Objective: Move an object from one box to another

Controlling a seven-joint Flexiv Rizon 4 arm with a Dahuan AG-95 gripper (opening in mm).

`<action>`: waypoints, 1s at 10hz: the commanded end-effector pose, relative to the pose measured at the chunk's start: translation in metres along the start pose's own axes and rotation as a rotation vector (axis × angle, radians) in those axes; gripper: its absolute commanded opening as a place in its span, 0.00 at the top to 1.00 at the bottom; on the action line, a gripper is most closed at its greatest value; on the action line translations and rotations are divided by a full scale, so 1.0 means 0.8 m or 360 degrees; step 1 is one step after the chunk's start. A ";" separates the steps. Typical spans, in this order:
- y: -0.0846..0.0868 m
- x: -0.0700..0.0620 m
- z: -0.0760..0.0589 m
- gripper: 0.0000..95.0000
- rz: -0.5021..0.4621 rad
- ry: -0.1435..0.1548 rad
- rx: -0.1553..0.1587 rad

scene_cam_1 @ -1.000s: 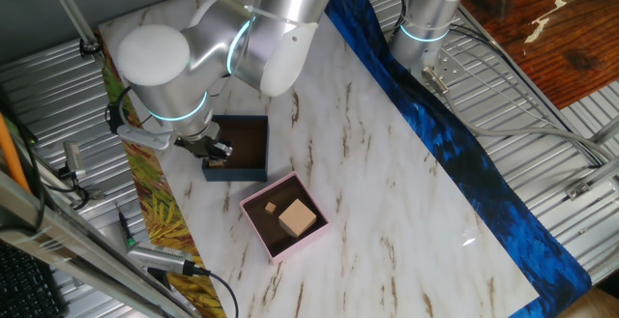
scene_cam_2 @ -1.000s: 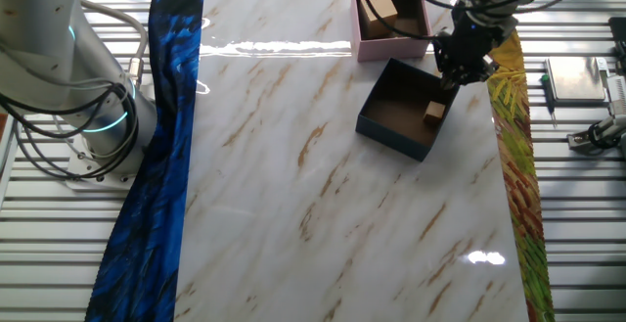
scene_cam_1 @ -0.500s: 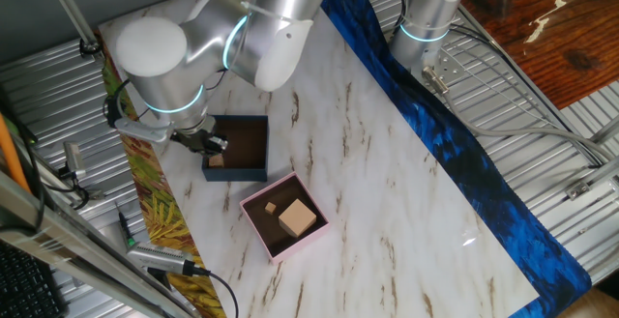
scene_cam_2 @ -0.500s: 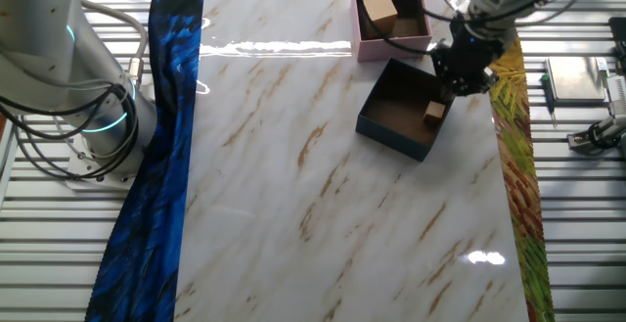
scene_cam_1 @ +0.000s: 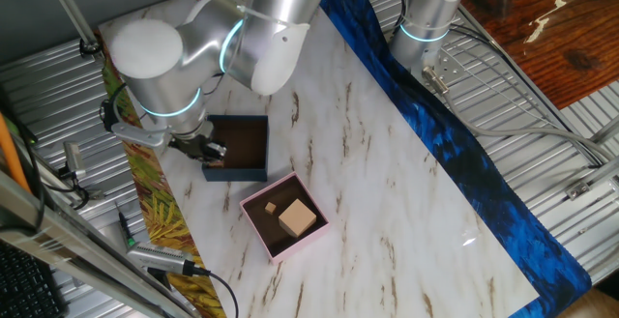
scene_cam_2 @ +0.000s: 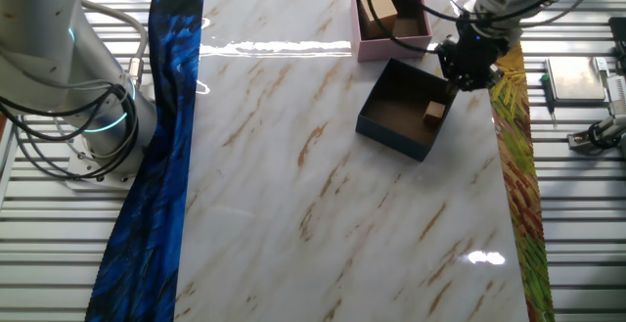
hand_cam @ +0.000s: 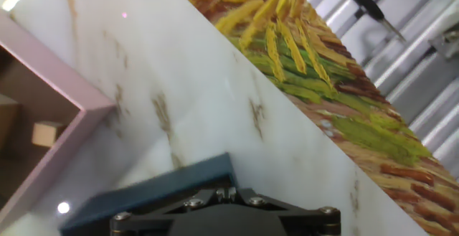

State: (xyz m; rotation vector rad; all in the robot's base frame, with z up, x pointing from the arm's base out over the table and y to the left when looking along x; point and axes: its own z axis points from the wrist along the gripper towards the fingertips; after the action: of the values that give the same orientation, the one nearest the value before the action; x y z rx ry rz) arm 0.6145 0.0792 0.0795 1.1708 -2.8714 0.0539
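Other fixed view: the small wooden block [scene_cam_2: 434,113] lies in the navy box [scene_cam_2: 405,110], against its side wall near the tool [scene_cam_2: 468,63]; whether the jaws are apart cannot be told. The pink box [scene_cam_2: 392,19] sits just beside.

Silver arm [scene_cam_1: 261,28] bends down from top centre of one fixed view to a big white elbow joint at left. Black gripper [scene_cam_1: 205,149] hangs under it, pointing down; in the other fixed view gripper sits upper right. Finger opening unclear.
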 end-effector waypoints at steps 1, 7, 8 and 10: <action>0.018 -0.004 -0.004 1.00 0.0042 -0.0014 -0.0004; 0.006 0.000 -0.001 1.00 0.0003 -0.0036 -0.0033; 0.000 0.003 0.000 1.00 -0.0012 -0.0035 -0.0031; -0.018 0.015 0.005 1.00 -0.0054 -0.0034 -0.0028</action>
State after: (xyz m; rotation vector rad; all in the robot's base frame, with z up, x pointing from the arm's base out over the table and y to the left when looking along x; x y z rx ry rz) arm 0.6151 0.0585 0.0762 1.2267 -2.8600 0.0114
